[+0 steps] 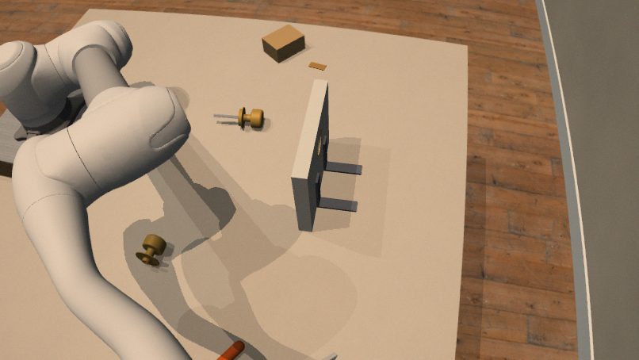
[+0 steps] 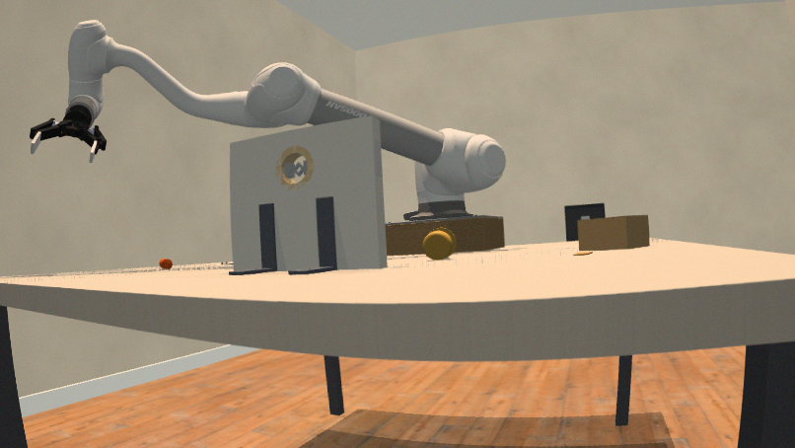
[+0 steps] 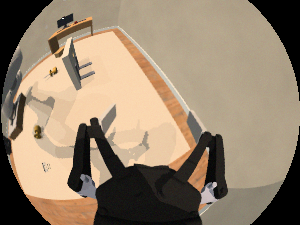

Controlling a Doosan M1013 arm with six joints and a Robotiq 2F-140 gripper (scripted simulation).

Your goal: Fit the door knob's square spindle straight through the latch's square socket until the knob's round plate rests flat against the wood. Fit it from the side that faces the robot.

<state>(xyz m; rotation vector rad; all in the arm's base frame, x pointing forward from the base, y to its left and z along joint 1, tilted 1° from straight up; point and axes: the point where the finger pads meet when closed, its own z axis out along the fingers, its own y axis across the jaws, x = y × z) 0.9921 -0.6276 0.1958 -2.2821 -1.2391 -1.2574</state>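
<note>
A brass door knob with a grey square spindle (image 1: 250,117) lies on its side on the table, on the robot's side of the upright wood panel (image 1: 309,156). It also shows in the exterior view (image 2: 439,244). The panel holds a brass latch with a square socket (image 2: 295,166). A second brass knob without a spindle (image 1: 151,249) lies nearer the front left. My gripper (image 2: 62,141) hangs high above the table's left end, far from both knobs, open and empty; its fingers also show in the wrist view (image 3: 148,188).
A brown box (image 1: 283,42) and a small flat brown plate (image 1: 316,65) sit at the far end of the table. A red cylinder (image 1: 232,350) lies at the near edge. Two dark feet (image 1: 343,168) brace the panel on its far side.
</note>
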